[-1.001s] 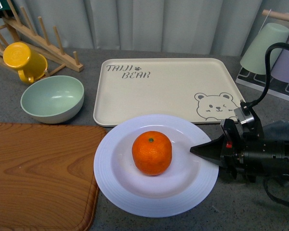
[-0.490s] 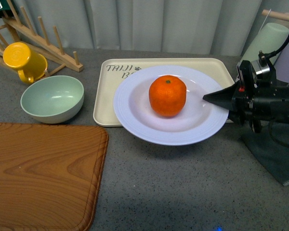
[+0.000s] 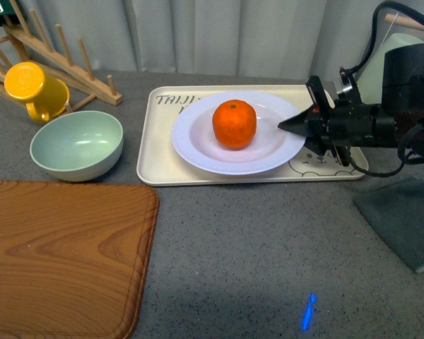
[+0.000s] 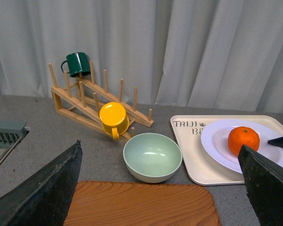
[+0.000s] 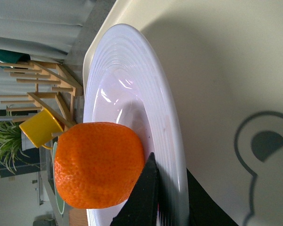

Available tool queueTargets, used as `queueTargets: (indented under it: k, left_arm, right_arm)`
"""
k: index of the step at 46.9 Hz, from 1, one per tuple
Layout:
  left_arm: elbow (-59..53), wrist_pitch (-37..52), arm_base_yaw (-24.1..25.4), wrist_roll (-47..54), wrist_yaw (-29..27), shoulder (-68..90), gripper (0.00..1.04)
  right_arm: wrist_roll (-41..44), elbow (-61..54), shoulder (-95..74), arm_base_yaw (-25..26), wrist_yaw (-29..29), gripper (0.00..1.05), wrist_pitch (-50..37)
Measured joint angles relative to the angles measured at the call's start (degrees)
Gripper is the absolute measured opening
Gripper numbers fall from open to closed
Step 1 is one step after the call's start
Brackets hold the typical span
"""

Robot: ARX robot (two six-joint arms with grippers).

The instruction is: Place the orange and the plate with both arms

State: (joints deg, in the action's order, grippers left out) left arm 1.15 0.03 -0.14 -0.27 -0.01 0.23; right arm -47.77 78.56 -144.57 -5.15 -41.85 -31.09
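The orange [image 3: 234,124] sits in the middle of the white plate [image 3: 198,145], which lies over the beige bear tray [image 3: 162,166]; I cannot tell whether the plate rests on it. My right gripper [image 3: 291,127] is shut on the plate's right rim. In the right wrist view one black finger [image 5: 144,193] lies on top of the plate [image 5: 127,84], close to the orange [image 5: 96,165], and the other is under the rim. My left gripper [image 4: 159,146] is open and empty, well back from the tray, with the orange [image 4: 243,140] to one side.
A pale green bowl [image 3: 77,145] and a yellow mug [image 3: 35,88] on a wooden rack [image 3: 56,46] stand left of the tray. A wooden board [image 3: 56,254] fills the near left. A grey cloth [image 3: 403,219] lies near right; pastel cups [image 3: 385,63] stand far right.
My right gripper carried the plate with the orange from the near table away from me and over the tray, then lowered it and shifted it a little left.
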Motion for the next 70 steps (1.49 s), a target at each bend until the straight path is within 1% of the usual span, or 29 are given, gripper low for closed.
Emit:
queueTargets:
  k: [8,10,15,19,20,26,28,29,31,33,34,35,38,40,42,44,47,51,53,57,62,65,70]
  left_arm:
    - [0.0,0.0,0.0,0.0,0.0,0.0,0.98]
    - [0.0,0.0,0.0,0.0,0.0,0.0,0.98]
    - [0.0,0.0,0.0,0.0,0.0,0.0,0.98]
    - [0.0,0.0,0.0,0.0,0.0,0.0,0.98]
    - [0.0,0.0,0.0,0.0,0.0,0.0,0.98]
    - [0.0,0.0,0.0,0.0,0.0,0.0,0.98]
    - [0.0,0.0,0.0,0.0,0.0,0.0,0.98]
    - [0.0,0.0,0.0,0.0,0.0,0.0,0.98]
    - [0.0,0.0,0.0,0.0,0.0,0.0,0.98]
    - [0.0,0.0,0.0,0.0,0.0,0.0,0.98]
    - [0.0,0.0,0.0,0.0,0.0,0.0,0.98]
    - [0.0,0.0,0.0,0.0,0.0,0.0,0.98]
    - [0.0,0.0,0.0,0.0,0.0,0.0,0.98]
    - [0.0,0.0,0.0,0.0,0.0,0.0,0.98]
    - [0.0,0.0,0.0,0.0,0.0,0.0,0.98]
    - [0.0,0.0,0.0,0.0,0.0,0.0,0.98]
    - [0.0,0.0,0.0,0.0,0.0,0.0,0.98]
    - [0.0,0.0,0.0,0.0,0.0,0.0,0.98]
    - [0.0,0.0,0.0,0.0,0.0,0.0,0.98]
    - [0.0,0.0,0.0,0.0,0.0,0.0,0.98]
    - [0.0,0.0,0.0,0.0,0.0,0.0,0.98]
    - [0.0,0.0,0.0,0.0,0.0,0.0,0.98]
    - [0.0,0.0,0.0,0.0,0.0,0.0,0.98]
  right_arm:
    - [1.4,4.9,-0.9,-0.8,1.6,0.04,5.2]
    - [1.6,5.2,-1.0,-0.8,1.8,0.11,5.7]
    - [2.1,5.0,-0.9,-0.5,1.7,0.34,5.8]
    - [2.4,3.9,-0.6,-0.2,1.6,0.48,5.1]
    - [2.5,3.7,-0.5,-0.1,1.6,0.50,5.1]
    - [4.2,0.9,2.7,0.6,2.2,0.76,5.1]
    - [6.3,-0.1,4.7,0.7,3.4,0.85,6.1]
    - [8.2,-0.6,6.1,0.7,5.0,0.90,7.2]
    - [12.2,-2.2,9.0,0.3,9.5,0.98,8.9]
    - [17.6,-4.3,11.6,-0.2,15.1,0.96,8.9]
    - [18.3,-4.9,12.3,-0.3,16.4,0.96,8.7]
    - [21.2,-6.2,13.7,-0.7,18.5,0.95,8.0]
    - [32.5,-11.8,19.0,-2.1,28.3,0.96,3.7]
    - [39.6,-16.3,23.2,-3.0,33.2,0.96,-0.2]
    - [46.1,-21.0,27.4,-3.6,36.9,0.96,-4.3]
    - [50.9,-25.6,31.4,-3.8,39.0,0.96,-7.8]
    - [54.1,-30.3,35.2,-3.6,40.7,0.96,-10.9]
    - [56.3,-35.7,39.4,-2.8,41.9,0.96,-13.3]
    - [57.5,-41.2,43.5,-1.5,43.0,0.96,-14.6]
    - [57.4,-49.8,51.2,1.2,44.1,0.96,-14.4]
    - [57.4,-58.5,61.2,2.8,44.6,0.96,-14.1]
    - [57.0,-62.9,68.3,3.3,44.4,0.96,-11.2]
    - [56.5,-67.1,76.6,4.4,44.2,0.96,-7.8]
